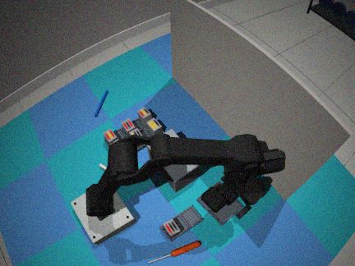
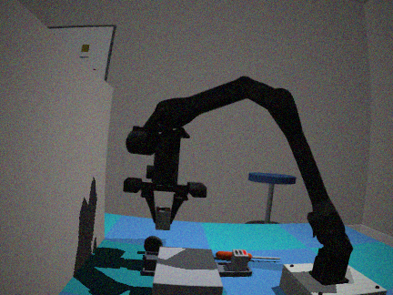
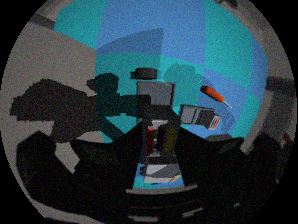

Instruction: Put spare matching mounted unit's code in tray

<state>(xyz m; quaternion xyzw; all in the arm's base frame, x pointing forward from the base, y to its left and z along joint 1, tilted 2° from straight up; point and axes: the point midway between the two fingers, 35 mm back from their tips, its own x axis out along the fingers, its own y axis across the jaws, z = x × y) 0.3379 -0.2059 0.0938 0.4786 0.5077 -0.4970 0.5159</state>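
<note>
My gripper (image 2: 163, 213) is shut on a small grey unit (image 2: 163, 222) (image 3: 159, 139) and holds it well above the floor. In the wrist view its face looks dark, with red and yellow bands; no code is readable. The shallow grey tray (image 1: 223, 217) (image 3: 159, 91) lies below the gripper, empty where it shows, partly hidden by the arm in the top view. The mounted unit (image 1: 172, 227) (image 2: 240, 259) (image 3: 215, 121), with a red-striped label, sits at one end of its grey base. Several spares (image 1: 144, 112) (image 1: 154, 124) (image 1: 110, 135) with red or yellow labels stand beyond the arm.
A grey box (image 1: 177, 181) (image 2: 187, 277) stands beside the tray. A black object (image 1: 244, 211) (image 2: 153, 244) (image 3: 145, 74) is at the tray's far side. An orange screwdriver (image 1: 186, 249) (image 3: 214, 94) lies near the mounted unit. A tall partition (image 1: 246, 98) rises behind the arm. A blue pen (image 1: 101, 103) lies farther off.
</note>
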